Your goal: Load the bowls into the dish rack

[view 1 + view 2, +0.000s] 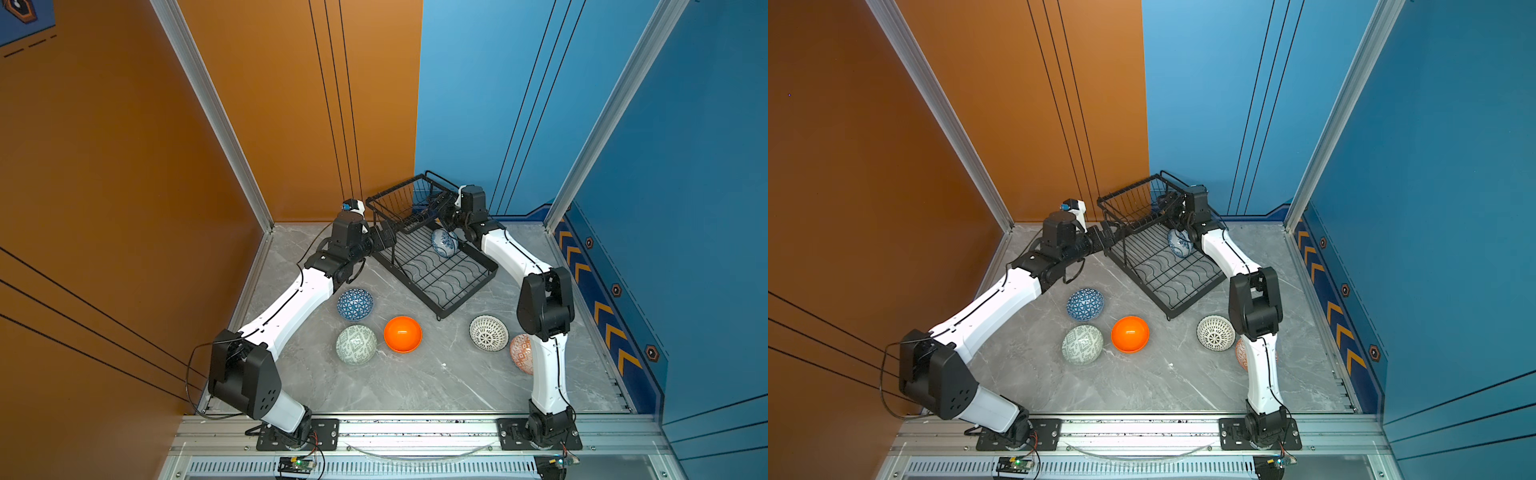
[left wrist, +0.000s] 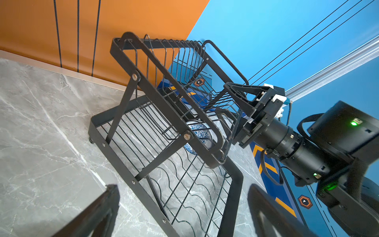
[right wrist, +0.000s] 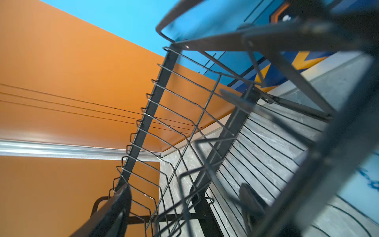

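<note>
Dish rack (image 1: 436, 274) hemmed in from two sides.
Left gripper (image 1: 388, 237) spread beside its frame; right gripper (image 1: 437, 202) parted among basket wires, contact unclear; floral bowl (image 1: 444, 244) stands beneath.

The left arm (image 1: 291, 301) and right arm (image 1: 509, 255) wear white shells between bulky black joint housings, thin black cables running along the links beside small dark screws; black base plates (image 1: 297, 434) anchor both, and a green light (image 2: 353, 123) glows on the right wrist.
</note>
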Motion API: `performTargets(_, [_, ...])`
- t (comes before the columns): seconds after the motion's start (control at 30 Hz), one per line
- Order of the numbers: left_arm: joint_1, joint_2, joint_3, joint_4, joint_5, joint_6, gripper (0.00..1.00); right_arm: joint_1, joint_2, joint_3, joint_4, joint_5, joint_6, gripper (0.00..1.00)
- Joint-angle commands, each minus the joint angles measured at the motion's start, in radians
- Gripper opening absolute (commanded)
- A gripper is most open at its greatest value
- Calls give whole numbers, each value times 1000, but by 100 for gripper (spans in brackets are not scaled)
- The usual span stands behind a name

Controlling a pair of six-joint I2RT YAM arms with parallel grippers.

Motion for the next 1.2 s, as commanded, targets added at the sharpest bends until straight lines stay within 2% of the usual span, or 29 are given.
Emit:
performTargets(0.0, [17,-33,-17,-13,5,15,98,5,11,58,-8,-19,14,71])
performTargets(0.03, [18,-35,-19,-13,5,16,98,6,17,67,-10,-24,13,64])
performTargets(0.2, [24,-27,-17,-11,4,15,98,18,3,67,-26,-27,-14,42])
performTargets(0.43, [31,-3,1,-3,7,13,98,52,-52,55,-65,-13,-53,18])
performTargets(0.83, [35,-60,-16,-8,-8,21,98,97,-187,-51,-83,51,-66,5])
performTargets(1.0, [40,-77,-29,-8,-6,20,98,117,-213,-82,-91,58,-70,4])
performTargets(1.17, [44,-87,-41,-11,-6,20,98,127,-266,-180,-75,90,-65,2])
